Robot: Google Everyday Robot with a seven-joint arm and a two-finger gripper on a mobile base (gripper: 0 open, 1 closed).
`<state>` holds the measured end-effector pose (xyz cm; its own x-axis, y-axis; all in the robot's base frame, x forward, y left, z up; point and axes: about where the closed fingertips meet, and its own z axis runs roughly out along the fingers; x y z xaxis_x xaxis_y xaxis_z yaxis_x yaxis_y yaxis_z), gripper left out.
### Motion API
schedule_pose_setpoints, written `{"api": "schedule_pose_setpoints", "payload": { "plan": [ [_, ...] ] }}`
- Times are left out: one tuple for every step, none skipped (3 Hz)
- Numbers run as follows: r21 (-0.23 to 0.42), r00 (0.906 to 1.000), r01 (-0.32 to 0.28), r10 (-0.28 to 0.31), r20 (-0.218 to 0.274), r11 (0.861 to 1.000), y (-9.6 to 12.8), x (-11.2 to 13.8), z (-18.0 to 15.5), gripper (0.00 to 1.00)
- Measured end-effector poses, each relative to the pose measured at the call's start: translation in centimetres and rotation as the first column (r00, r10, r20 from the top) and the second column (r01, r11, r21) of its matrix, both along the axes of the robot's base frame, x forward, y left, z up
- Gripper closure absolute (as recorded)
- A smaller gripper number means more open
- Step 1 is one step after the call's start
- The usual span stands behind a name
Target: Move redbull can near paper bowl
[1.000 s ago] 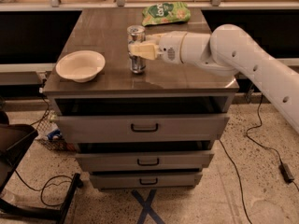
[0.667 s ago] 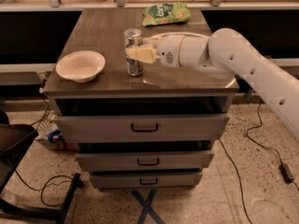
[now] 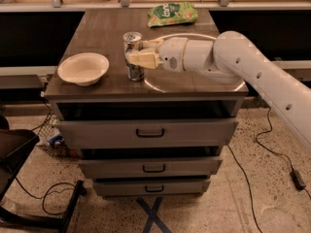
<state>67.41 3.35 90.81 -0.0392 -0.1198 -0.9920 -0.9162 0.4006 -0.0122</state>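
Observation:
The redbull can [image 3: 132,41] stands upright on the dark cabinet top [image 3: 107,28], a short way right of the paper bowl [image 3: 83,68], which sits near the front left corner. My gripper [image 3: 137,53] reaches in from the right on a white arm and is opening around the can, its cream fingers [image 3: 144,59] on either side of the can's middle. The can's lower part shows below the fingers and rests on or just above the surface.
A flat green snack bag [image 3: 172,14] lies at the back of the top. A pale ring mark [image 3: 194,62] is on the right half of the top. Drawers [image 3: 148,132] are below. Cables [image 3: 262,140] and a dark chair base [image 3: 19,164] lie on the floor.
My gripper has carried the can a little to the left, closer to the paper bowl. The bowl and the snack bag have not moved.

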Motion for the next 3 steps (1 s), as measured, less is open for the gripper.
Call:
{"api": "schedule_pose_setpoints", "payload": {
  "plan": [
    [0.0, 1.0, -0.007, 0.007, 0.0, 1.0, 0.4, -0.09, 0.01, 0.51],
    [0.0, 0.9999, -0.01, 0.01, 0.0, 1.0, 0.64, -0.15, 0.02, 0.27],
    [0.001, 0.9999, -0.015, 0.015, 0.0, 1.0, 0.91, -0.22, 0.03, 0.04]
  ]
}}
